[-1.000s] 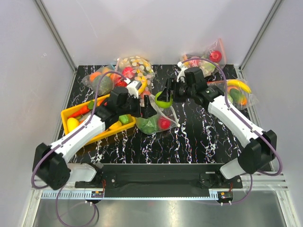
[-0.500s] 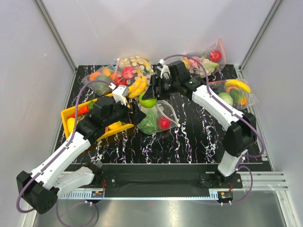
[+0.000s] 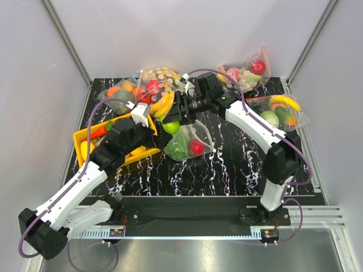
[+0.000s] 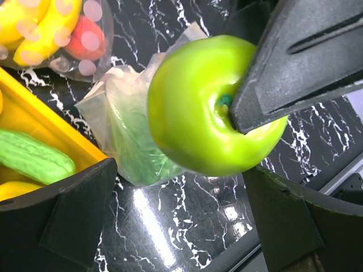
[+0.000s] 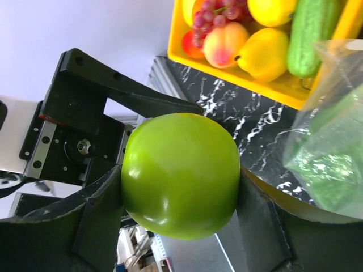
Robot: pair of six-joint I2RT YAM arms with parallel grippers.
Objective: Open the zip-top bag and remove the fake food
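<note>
A glossy green apple [image 3: 171,126] hangs above the table with my right gripper [image 3: 173,121] shut on it, one finger on each side [image 5: 180,187]. It is just right of the yellow tray [image 3: 85,136]. The zip-top bag [image 3: 187,141] lies at mid-table with its mouth gaping. A leafy green lettuce [image 3: 177,148] and a red round fruit [image 3: 196,148] are still inside it. My left gripper [image 3: 154,135] stands open over the tray's right corner, holding nothing. In the left wrist view the apple [image 4: 198,107] fills the middle, above the bag [image 4: 125,130].
The tray holds a cucumber [image 5: 309,34], a lemon [image 5: 264,54], a peach and grapes. A dotted bag with bananas [image 3: 160,85] and a bag of produce [image 3: 119,96] lie at the back left. Other filled bags lie at the back right [image 3: 247,71] and right [image 3: 281,110].
My right gripper has carried the apple left and toward the tray, away from above the bag. My left arm has drawn back left from the bag, still open.
</note>
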